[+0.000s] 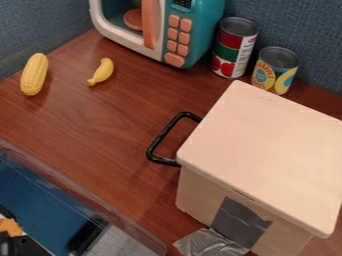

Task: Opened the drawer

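In the camera view, the drawer unit (264, 145) is standing at the near right, seemingly closed. Its black handle (162, 138) is facing left, where the wooden table (113, 120) is probably giving it room to slide. Grey tape (239, 221) is running down its near side, likely anchoring it against the pull. I can't tell whether the gripper is gaping or narrowed.

Is a brown wooden tabletop (100, 120), bearing corn (34, 75), banana (101, 72), toy microwave (200, 37), taller can (234, 47), shorter can (274, 71), silver tape (208, 245) and black-handled pale box (267, 150).
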Tool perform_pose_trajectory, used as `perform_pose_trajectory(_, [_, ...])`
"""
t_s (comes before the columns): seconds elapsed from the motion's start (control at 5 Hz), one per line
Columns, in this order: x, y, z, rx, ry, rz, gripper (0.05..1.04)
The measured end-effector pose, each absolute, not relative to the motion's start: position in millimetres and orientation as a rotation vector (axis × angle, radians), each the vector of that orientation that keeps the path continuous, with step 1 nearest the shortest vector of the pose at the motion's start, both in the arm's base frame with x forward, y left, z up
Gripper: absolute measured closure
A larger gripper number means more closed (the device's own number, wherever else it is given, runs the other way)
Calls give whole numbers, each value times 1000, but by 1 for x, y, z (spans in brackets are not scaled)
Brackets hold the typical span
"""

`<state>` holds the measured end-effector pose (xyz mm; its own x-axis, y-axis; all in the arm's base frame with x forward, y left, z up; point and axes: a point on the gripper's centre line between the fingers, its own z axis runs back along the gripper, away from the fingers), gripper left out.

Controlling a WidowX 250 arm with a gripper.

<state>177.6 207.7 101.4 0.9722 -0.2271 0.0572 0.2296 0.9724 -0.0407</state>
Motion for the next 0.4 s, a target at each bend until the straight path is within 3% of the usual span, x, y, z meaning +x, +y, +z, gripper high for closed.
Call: perform_pose_trajectory(0.4, [209, 159, 86, -156, -62, -89, 83])
